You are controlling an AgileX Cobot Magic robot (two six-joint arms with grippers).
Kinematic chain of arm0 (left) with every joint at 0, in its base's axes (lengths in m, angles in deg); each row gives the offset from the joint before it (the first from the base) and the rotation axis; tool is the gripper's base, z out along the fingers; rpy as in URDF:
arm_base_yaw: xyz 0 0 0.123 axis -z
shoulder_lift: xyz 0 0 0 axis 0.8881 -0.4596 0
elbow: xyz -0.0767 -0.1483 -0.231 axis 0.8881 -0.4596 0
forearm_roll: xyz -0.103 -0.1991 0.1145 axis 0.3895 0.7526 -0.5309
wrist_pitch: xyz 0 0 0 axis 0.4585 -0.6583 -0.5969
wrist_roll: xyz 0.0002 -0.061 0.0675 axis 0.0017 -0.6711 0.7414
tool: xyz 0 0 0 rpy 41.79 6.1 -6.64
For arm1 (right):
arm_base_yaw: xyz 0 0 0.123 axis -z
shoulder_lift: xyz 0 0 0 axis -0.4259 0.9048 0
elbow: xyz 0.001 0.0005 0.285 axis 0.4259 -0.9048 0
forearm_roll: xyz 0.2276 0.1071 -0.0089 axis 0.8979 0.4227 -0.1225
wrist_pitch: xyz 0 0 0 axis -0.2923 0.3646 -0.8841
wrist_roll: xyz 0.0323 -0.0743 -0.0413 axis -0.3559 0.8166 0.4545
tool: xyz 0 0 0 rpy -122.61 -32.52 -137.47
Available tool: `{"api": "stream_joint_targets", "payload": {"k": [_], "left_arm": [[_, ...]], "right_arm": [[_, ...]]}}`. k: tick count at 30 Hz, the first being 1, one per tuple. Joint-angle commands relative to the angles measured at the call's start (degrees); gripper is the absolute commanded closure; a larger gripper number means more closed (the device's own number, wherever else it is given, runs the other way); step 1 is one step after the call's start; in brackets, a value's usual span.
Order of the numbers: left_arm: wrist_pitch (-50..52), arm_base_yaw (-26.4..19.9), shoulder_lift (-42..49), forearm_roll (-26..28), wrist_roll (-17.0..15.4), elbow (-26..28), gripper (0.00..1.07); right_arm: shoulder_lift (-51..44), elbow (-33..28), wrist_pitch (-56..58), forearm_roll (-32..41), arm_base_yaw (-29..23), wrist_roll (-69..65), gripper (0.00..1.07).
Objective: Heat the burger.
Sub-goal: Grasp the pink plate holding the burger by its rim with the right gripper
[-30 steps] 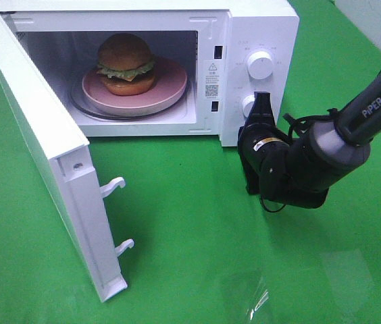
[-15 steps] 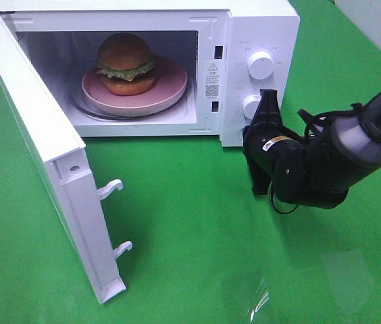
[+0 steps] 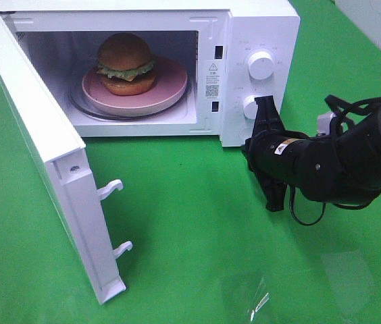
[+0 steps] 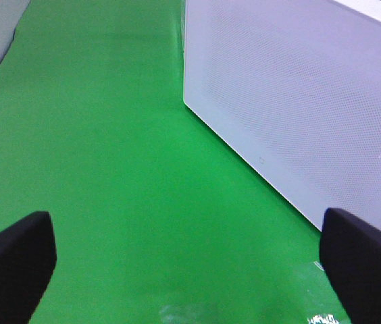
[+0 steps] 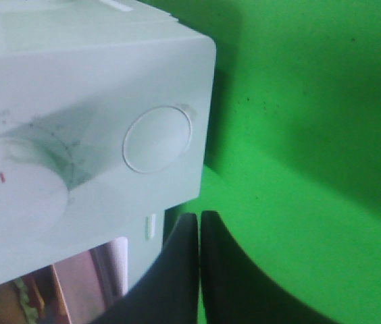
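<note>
**Burger's in, door not yet shut**

The burger [image 3: 125, 64] sits on the pink plate [image 3: 170, 94] inside the microwave [image 3: 258, 27], door [image 3: 42, 155] wide open. Right gripper [image 3: 266, 111] is clenched, empty, tips just beside the lower knob [image 3: 250, 106]. Left gripper [image 4: 184, 260] is spread wide, empty, near the open door's mesh outer face.

Likely next: shut door before turning knobs. Push flat on the outer face, nr the free edge w/ latch hooks [image 3: 117, 216]. Bare green mat [image 3: 197, 236] in front gives swing room; keep the right arm clear of the door's arc.
</note>
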Motion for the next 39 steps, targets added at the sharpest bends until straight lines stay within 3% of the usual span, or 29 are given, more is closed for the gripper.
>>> {"api": "stream_joint_targets", "payload": {"k": [1, 22, 31, 39], "left_arm": [[0.5, -0.3, 0.9, 0.1, 0.1, -0.2, 0.09], [0.5, -0.3, 0.9, 0.1, 0.1, -0.2, 0.09], [0.5, -0.3, 0.9, 0.1, 0.1, -0.2, 0.09], [0.5, -0.3, 0.9, 0.1, 0.1, -0.2, 0.09]], "right_arm": [[-4.6, -0.4, 8.2, -0.6, -0.1, 8.2, 1.07], [-18.3, 1.6, 39.1, -2.8, 0.4, 51.7, 1.04], [-19.0, 10.1, 60.3, -13.8, 0.4, 65.3, 1.03], [-19.0, 14.2, 68.4, -20.5, 0.4, 73.7, 1.02]]}}
